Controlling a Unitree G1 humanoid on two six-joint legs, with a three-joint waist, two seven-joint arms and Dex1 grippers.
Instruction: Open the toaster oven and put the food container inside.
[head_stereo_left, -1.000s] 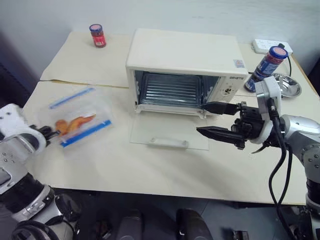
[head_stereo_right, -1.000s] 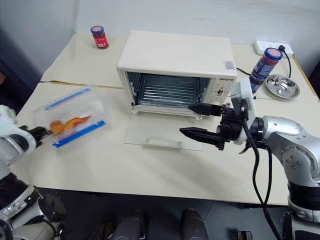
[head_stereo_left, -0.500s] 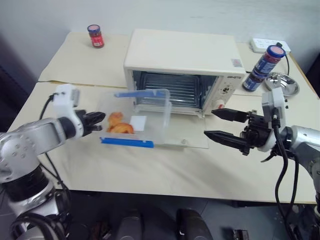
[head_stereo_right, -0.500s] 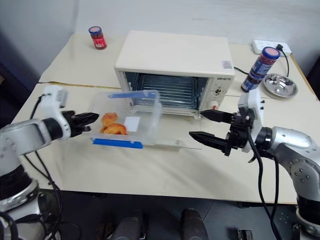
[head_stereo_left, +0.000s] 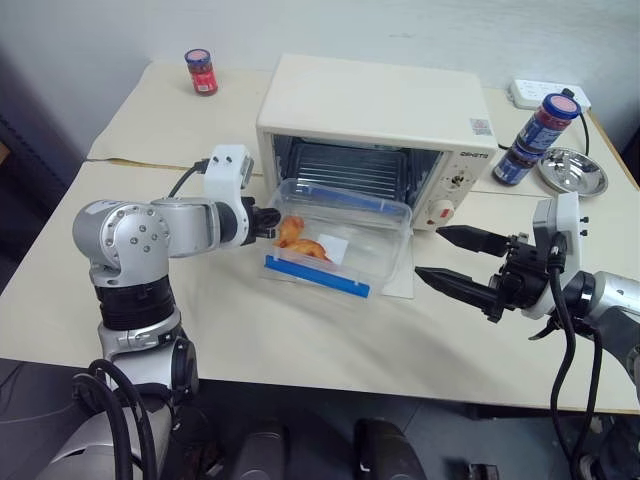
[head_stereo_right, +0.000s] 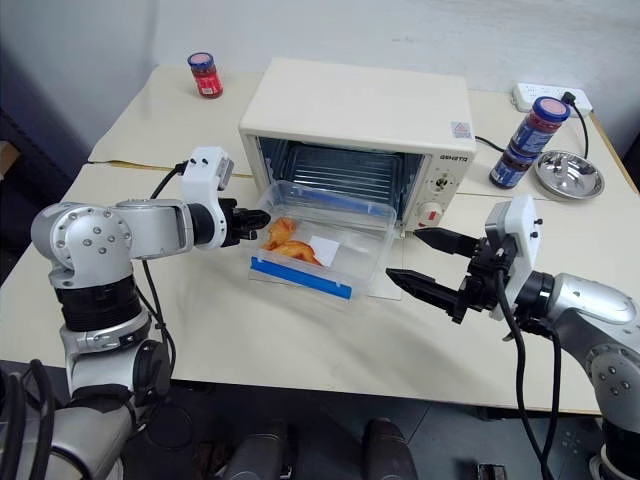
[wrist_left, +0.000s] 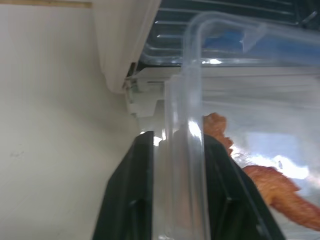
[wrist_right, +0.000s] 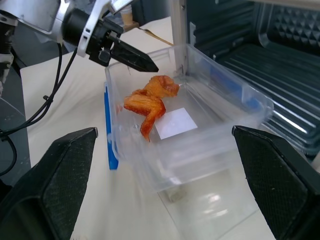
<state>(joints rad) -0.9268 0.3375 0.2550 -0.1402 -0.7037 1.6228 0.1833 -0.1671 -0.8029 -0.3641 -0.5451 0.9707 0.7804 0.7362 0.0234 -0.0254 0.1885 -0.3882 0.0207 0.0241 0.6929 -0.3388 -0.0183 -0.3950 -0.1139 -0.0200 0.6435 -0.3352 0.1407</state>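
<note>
Left wrist view: food container (wrist_left: 186, 150) wall pinched between left gripper (wrist_left: 175, 185) jaws.
Toaster oven (head_stereo_left: 375, 120) door hidden beneath it; right gripper (head_stereo_left: 447, 259) spread empty.

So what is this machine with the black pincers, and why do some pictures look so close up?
It is a robot with two arms. Two pictures come from cameras in its head, looking down at a cream table. The close ones come from cameras on its wrists. Its left gripper pinches the wall of a clear plastic food container with orange food inside, at the mouth of a cream-white toaster oven whose glass door is down. Its right gripper waits, wide open. A red jar, a dark bottle and a metal dish stand behind.
</note>
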